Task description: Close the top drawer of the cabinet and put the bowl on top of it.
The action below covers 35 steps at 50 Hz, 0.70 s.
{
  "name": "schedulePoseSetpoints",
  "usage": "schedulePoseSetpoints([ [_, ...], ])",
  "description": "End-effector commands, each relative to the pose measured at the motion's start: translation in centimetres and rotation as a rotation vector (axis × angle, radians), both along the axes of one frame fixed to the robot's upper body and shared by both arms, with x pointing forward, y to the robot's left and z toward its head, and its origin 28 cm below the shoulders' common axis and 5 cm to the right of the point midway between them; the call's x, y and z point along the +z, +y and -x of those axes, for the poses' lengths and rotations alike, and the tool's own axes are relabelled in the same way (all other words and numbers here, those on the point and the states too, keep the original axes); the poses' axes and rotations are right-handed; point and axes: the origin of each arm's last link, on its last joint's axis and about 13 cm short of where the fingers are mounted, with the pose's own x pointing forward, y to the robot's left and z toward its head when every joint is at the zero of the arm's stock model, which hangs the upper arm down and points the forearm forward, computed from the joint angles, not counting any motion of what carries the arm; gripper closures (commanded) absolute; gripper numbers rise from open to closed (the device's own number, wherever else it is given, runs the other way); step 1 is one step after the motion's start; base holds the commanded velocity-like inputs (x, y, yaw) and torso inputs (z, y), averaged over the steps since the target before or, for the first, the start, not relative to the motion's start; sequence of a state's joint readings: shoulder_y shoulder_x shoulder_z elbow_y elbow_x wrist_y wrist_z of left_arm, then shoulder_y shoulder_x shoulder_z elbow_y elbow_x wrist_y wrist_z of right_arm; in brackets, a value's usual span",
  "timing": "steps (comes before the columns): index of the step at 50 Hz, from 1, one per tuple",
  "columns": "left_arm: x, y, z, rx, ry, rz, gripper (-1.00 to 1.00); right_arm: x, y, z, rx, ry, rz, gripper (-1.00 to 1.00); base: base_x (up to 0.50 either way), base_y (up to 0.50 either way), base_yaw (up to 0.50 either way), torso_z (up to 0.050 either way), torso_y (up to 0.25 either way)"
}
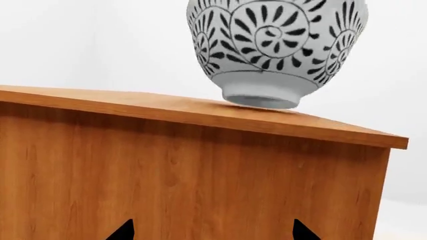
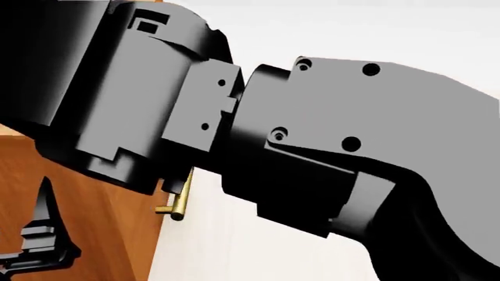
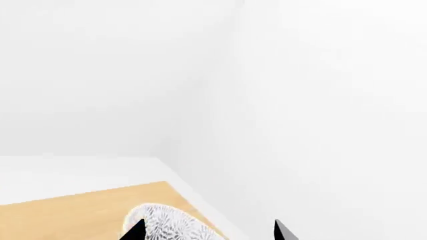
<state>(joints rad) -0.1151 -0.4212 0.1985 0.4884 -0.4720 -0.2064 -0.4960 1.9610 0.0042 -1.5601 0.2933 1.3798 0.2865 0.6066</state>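
Observation:
The bowl (image 1: pixel 277 47), white with a dark leaf pattern, stands on the lighter top of the orange-brown cabinet (image 1: pixel 200 175), near its far corner. My left gripper (image 1: pixel 213 231) is open, low down and facing the cabinet's plain side, with nothing between its tips. In the right wrist view the bowl (image 3: pixel 170 225) lies on the cabinet top (image 3: pixel 73 212). My right gripper (image 3: pixel 210 231) hangs open over it, one tip across its rim. A brass handle (image 2: pixel 181 199) sticks out past the cabinet's edge (image 2: pixel 117 234). The top drawer's front is hidden.
One of my own black and grey arms (image 2: pixel 312 134) fills most of the head view. White walls meet in a corner (image 3: pixel 220 100) behind the cabinet. Pale floor (image 2: pixel 258 252) shows beside the cabinet. A black gripper finger (image 2: pixel 45 211) shows against the cabinet wood.

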Motion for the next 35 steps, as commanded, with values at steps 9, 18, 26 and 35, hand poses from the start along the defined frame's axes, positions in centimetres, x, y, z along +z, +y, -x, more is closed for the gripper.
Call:
schedulePoseSetpoints([
  [9, 0.5, -0.1, 0.6, -0.008, -0.015, -0.004, -1.00, 6.3, -4.1, 0.1, -0.151, -0.148, -0.089, -1.00, 0.00, 0.00, 0.00, 0.000, 0.000],
  [18, 0.7, -0.2, 0.7, -0.015, -0.020, 0.000, -1.00, 9.4, -6.6, 1.8, -0.202, -0.220, -0.145, -1.00, 0.00, 0.00, 0.00, 0.000, 0.000],
  [26, 0.7, -0.2, 0.8, -0.014, -0.024, -0.002, -1.00, 11.6, -10.3, 5.1, -0.286, -0.362, -0.203, -1.00, 0.00, 0.00, 0.00, 0.000, 0.000],
  [35, 0.8, -0.2, 1.1, -0.006, -0.029, -0.010, -1.00, 8.3, -14.6, 6.7, -0.370, -0.439, -0.180, -1.00, 0.00, 0.00, 0.00, 0.000, 0.000],
])
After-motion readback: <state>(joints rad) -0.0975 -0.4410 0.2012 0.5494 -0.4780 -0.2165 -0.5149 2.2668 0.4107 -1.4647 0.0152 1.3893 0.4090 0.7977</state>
